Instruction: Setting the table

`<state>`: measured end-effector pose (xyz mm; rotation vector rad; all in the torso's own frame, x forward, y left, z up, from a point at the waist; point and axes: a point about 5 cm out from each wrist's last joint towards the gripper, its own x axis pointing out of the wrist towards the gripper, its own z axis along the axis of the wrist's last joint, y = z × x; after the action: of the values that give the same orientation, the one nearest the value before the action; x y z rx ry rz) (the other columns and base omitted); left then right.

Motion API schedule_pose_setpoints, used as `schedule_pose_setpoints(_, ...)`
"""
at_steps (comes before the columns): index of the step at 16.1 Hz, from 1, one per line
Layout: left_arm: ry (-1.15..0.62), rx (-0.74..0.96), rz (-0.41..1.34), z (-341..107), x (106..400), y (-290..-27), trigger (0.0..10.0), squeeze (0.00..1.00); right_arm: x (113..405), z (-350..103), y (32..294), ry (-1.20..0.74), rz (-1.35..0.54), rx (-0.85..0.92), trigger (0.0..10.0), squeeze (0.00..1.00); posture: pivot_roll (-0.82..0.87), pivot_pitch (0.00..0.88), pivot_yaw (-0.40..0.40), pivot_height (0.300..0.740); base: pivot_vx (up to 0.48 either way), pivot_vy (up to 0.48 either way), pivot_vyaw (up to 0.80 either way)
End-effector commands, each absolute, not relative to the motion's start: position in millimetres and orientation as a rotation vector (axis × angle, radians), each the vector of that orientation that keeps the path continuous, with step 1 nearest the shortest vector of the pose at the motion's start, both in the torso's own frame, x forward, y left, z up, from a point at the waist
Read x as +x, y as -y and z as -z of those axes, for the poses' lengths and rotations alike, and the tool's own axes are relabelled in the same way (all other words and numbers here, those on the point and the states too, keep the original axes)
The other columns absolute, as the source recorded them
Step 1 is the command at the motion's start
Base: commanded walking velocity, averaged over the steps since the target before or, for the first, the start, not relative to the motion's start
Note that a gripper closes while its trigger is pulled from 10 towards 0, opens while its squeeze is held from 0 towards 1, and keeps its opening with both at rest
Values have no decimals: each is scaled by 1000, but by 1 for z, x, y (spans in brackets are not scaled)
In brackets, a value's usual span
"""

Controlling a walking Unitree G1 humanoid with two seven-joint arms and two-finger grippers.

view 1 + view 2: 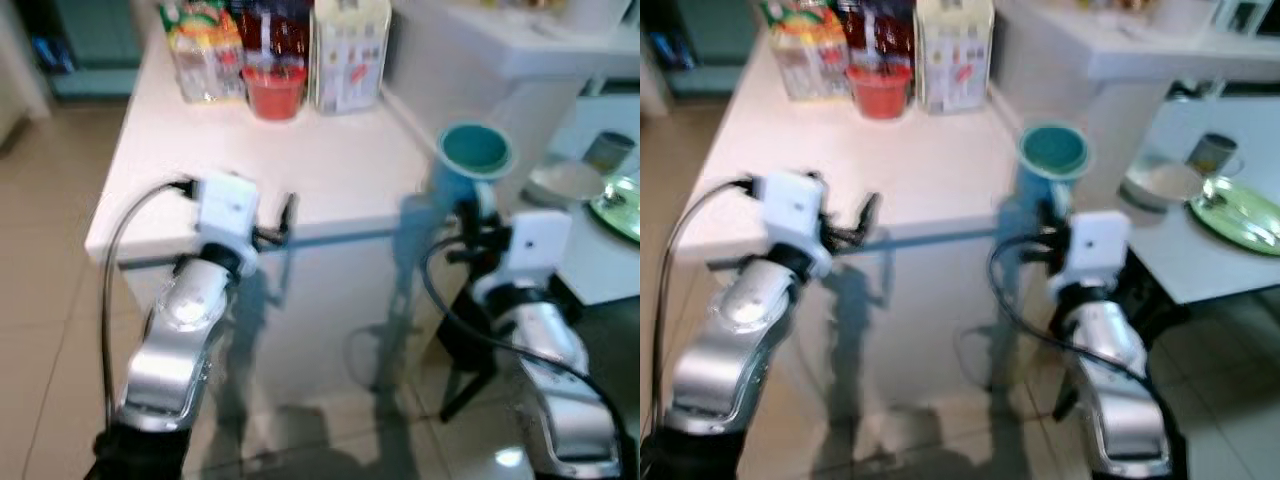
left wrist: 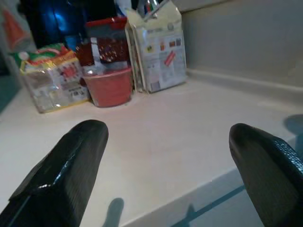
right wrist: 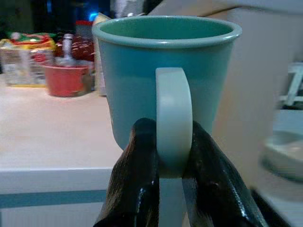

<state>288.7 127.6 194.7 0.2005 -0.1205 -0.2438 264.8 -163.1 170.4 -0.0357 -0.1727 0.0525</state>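
A teal mug (image 3: 165, 71) is held up in the air, just past the right corner of the white counter (image 1: 330, 170). It stands upright, and its open mouth can be seen from above. Its pale handle (image 3: 173, 123) is pinched between the two black fingers (image 3: 137, 179) of the right gripper (image 3: 173, 156), one finger on each side.

The left gripper (image 2: 165, 156) is held over the front edge of the counter. Its fingers (image 2: 66, 170) are spread wide apart, and nothing is held between them.

At the far end of the counter a red bowl (image 1: 273, 92) is seen. A white carton (image 1: 348, 55) stands just beside it on one side. A packet of food (image 1: 205, 55) sits on the other side, and a dark red jar (image 2: 106, 47) stands behind the bowl.

To the right of the mug, a lower white table (image 1: 1200, 262) is seen. A green plate (image 1: 1238, 215), a grey bowl (image 1: 1158, 185) and a small metal cup (image 1: 1212, 155) are set on it.
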Motion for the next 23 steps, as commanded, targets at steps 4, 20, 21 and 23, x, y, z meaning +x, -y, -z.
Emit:
schedule_pose_setpoints(4, 129, 219, 211, -197, 291, -134, 10000, 0, 267, -176, 161, 196, -40, -35, 10000, 0, -4, 0, -28, 740, 0, -458, 600)
schedule_pose_setpoints(20, 130, 225, 225, -195, 294, -125, 10000, 0, 266, -171, 180, 156, 94, -50, 10000, 0, -27, 0, -18, 740, 0, -453, 441)
schedule_pose_setpoints(21, 130, 225, 226, -195, 294, -125, 10000, 0, 266, -171, 181, 156, 101, -37, 10000, 0, -28, 0, -18, 740, 0, -450, 0)
schedule_pose_setpoints(23, 131, 225, 228, -194, 294, -125, 10000, 0, 266, -171, 182, 157, 101, -42, 10000, 0, -31, 0, -18, 740, 0, -452, 0)
